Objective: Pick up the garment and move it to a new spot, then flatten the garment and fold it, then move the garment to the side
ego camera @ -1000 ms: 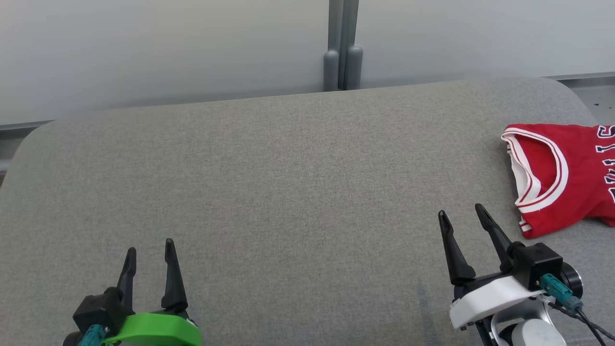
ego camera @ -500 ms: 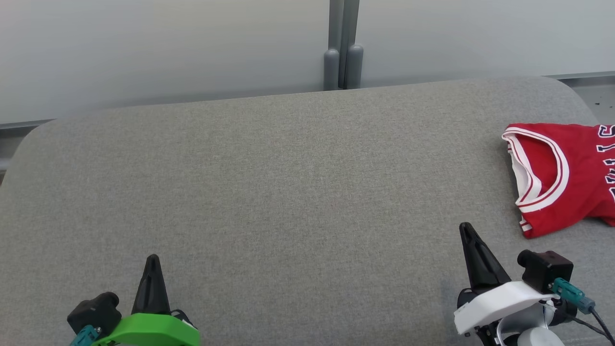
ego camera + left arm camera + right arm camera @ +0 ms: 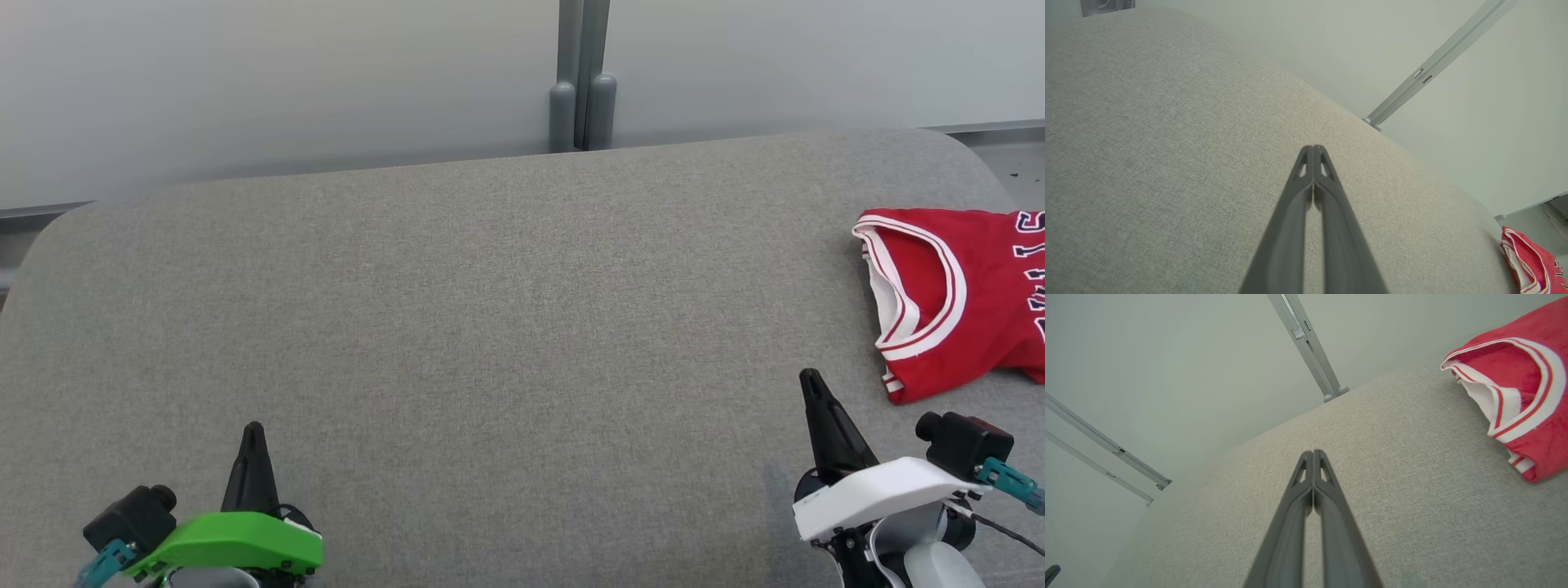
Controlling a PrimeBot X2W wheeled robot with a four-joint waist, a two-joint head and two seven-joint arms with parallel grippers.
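At the bottom left of the head view, the left gripper [image 3: 253, 428] sits low over the grey padded surface [image 3: 490, 310], its two dark fingers pressed tip to tip with nothing between them. At the bottom right, the right gripper [image 3: 810, 377] is closed and empty in the same way. Both wrist views confirm the fingers meet. A second ago each pair stood parted. They have since closed, and the right one has slipped a little toward the frame's right edge and lower corner.

Further up, at the right edge of the frame at mid-height, the red jersey [image 3: 980, 302] lies on the surface. It looks folded, its white-and-red trim faces the middle, and part of it is cut off by the frame. It sits near the right gripper but clear of it. The broad middle of the surface lies between the jersey and the left gripper.

With the jersey off to the side and both grippers shut and empty, the job appears to be at or near its finish. Behind the surface stand a pale wall and a grey post [image 3: 581, 90] at top centre.
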